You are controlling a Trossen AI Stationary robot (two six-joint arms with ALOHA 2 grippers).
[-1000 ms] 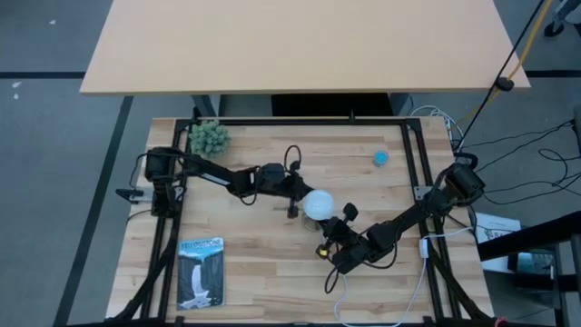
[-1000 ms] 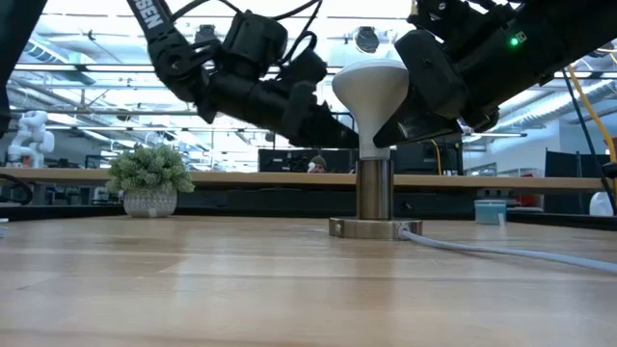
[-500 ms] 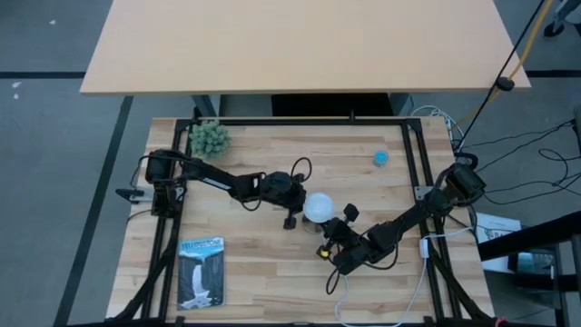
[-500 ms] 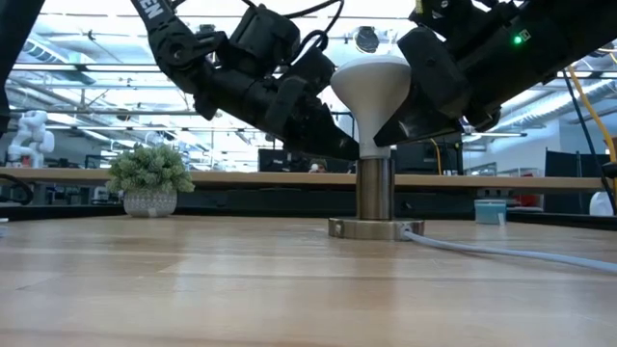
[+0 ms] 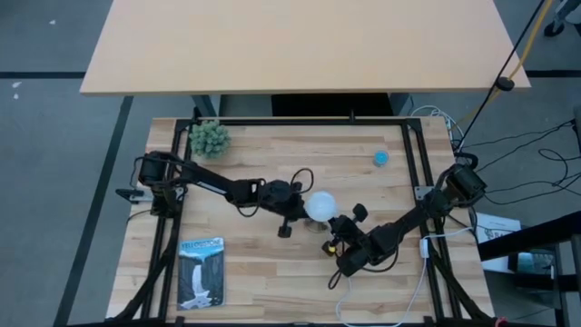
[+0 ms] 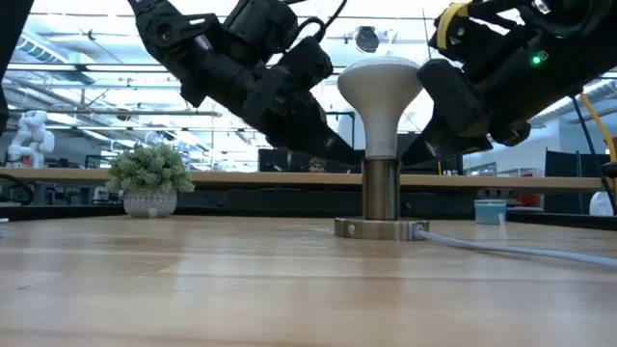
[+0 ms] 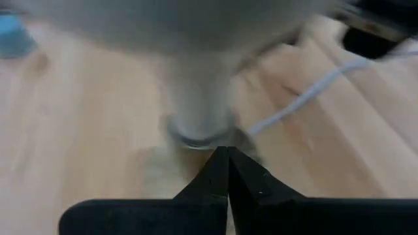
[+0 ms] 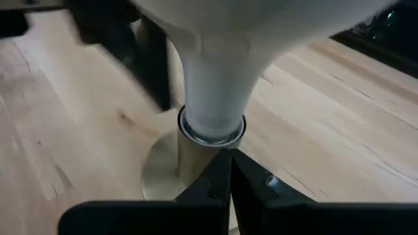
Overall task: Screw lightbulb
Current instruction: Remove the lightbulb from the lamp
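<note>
The wooden table (image 5: 272, 263) holds everything here. On it lies a booklet (image 5: 201, 272) with a waterfall picture, near the left front corner. A small green plant (image 5: 210, 137) in a pot stands at the back left. The two dark arms reach in toward the middle from each side. There the lightbulb (image 6: 383, 101) stands upright, its narrow end down in the metal socket (image 6: 380, 204), which has a round base and a white cord (image 6: 501, 250) running off to the right. The left gripper (image 5: 293, 207) is just beside the lightbulb on its left, with its fingers pressed together and holding nothing. The right gripper (image 5: 338, 237) is just beside the bulb on the front right, also closed tight and empty. It may be touching the socket's base, but that is hard to see. In both wrist views the closed fingertips point at the bulb's neck. A small blue cap (image 5: 380, 158) sits well apart, near the back right.
</note>
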